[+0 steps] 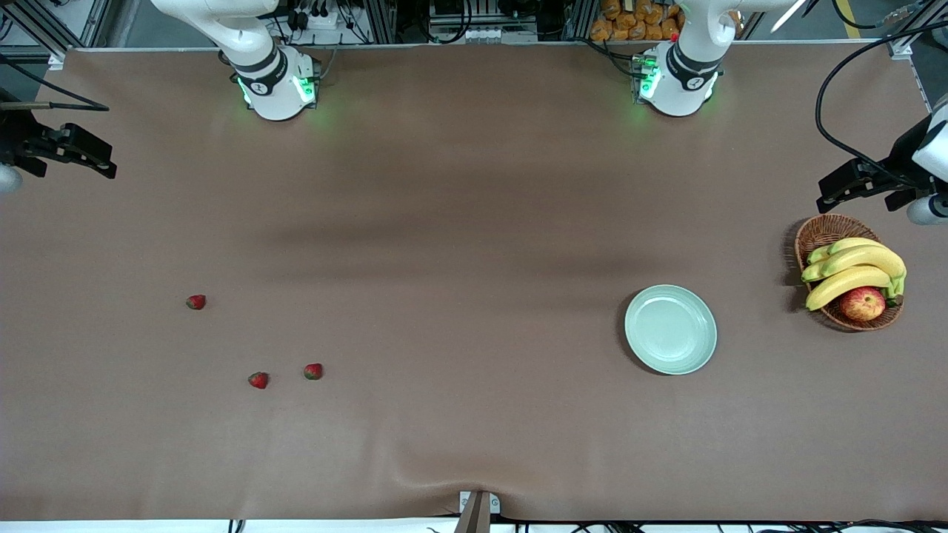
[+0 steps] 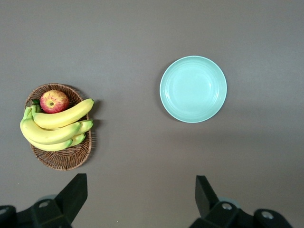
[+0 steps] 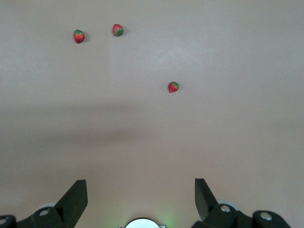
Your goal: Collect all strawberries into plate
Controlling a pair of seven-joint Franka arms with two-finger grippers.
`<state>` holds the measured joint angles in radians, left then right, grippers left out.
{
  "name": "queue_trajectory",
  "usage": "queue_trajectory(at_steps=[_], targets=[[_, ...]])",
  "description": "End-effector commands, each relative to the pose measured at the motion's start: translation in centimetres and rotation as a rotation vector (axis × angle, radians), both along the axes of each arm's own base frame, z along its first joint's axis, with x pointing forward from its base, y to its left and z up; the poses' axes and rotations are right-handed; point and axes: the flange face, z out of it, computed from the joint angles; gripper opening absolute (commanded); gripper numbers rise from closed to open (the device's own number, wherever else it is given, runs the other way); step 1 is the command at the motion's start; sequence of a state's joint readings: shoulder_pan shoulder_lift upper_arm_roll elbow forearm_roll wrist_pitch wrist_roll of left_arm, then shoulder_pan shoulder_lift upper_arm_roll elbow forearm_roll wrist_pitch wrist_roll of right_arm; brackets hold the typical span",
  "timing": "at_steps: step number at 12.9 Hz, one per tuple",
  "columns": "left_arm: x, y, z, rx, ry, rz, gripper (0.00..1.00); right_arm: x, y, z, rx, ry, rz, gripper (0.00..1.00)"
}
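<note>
Both grippers hang spread and empty, so you are at the very start: nothing is picked yet.

From the front view, your right gripper point(image 1: 89, 159) waits above the right arm's end of the table point(image 1: 459, 222), and the left gripper point(image 1: 852, 189) is just above the wicker basket point(image 1: 818, 233) of bananas point(image 1: 852, 270) and an apple point(image 1: 863, 303). Three strawberries lie toward the right arm's end: one strawberry point(image 1: 195, 301) farther from the camera, and a pair point(image 1: 258, 380) point(image 1: 313, 371) nearer it. The plate point(image 1: 670, 329) sits empty, well apart from them, beside the basket.

Your left wrist view shows the plate point(image 2: 193, 89) bare and the basket point(image 2: 66, 156) near it.

Your right wrist view shows all three berries, the lone one point(image 3: 173, 87) closest to the gripper point(image 3: 141, 197). I'd judge that your first target: lower the right arm over it and close gently, since the berry is tiny.
</note>
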<state>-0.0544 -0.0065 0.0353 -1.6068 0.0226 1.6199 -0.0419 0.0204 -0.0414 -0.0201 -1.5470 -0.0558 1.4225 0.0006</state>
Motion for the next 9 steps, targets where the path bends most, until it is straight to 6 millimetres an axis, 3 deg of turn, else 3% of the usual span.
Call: queue_trajectory(at_steps=[1,9], targets=[[0.18,0.20,0.39,-0.008,0.003,-0.010,1.00,-0.31,0.02,0.51,-0.009,-0.008,0.009,1.00],[0.43,-0.18,-0.20,-0.009,0.014,-0.016,1.00,-0.26,0.10,0.43,-0.009,-0.006,0.010,1.00]])
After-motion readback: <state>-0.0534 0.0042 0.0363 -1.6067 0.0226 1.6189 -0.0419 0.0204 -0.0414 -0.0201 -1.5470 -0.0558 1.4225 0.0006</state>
